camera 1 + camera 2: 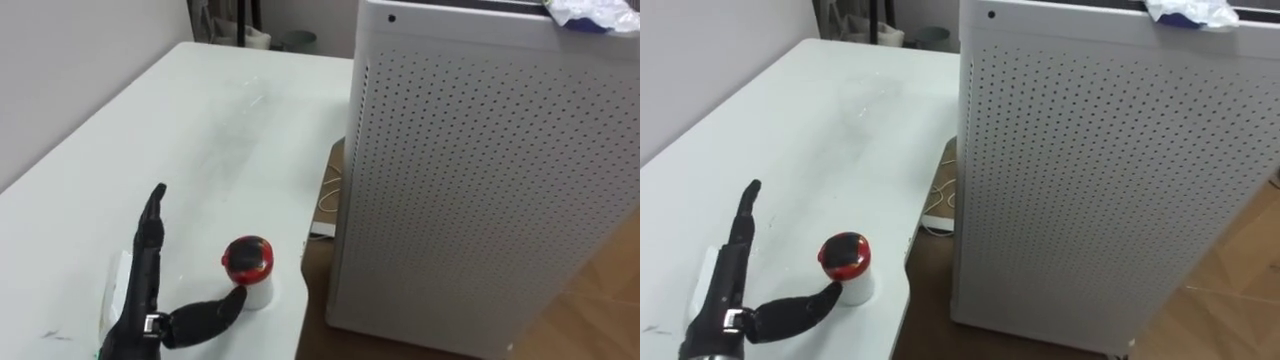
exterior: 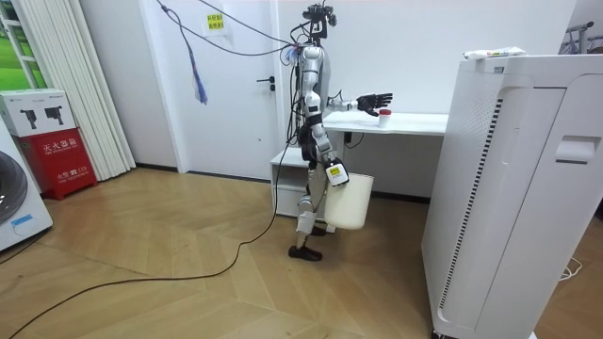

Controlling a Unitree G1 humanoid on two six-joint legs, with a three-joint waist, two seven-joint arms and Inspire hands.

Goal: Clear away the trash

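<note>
One tall white perforated air purifier [image 1: 480,200] stands just beside the right edge of the one white table [image 1: 200,110], walling off that side; one white bin [image 2: 349,200] hangs by the right hand [image 2: 334,175], whose fingers I cannot tell. The left hand [image 1: 140,295] is held over the table, fingers straight and together, thumb spread against the one red-lidded white cup [image 1: 248,268]; one crumpled wrapper [image 1: 590,12] tops the purifier.

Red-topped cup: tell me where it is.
Left eye view: the cup stands near the table's right edge, just right of the open left hand, its thumb by the base; the white cabinet is further right.
</note>
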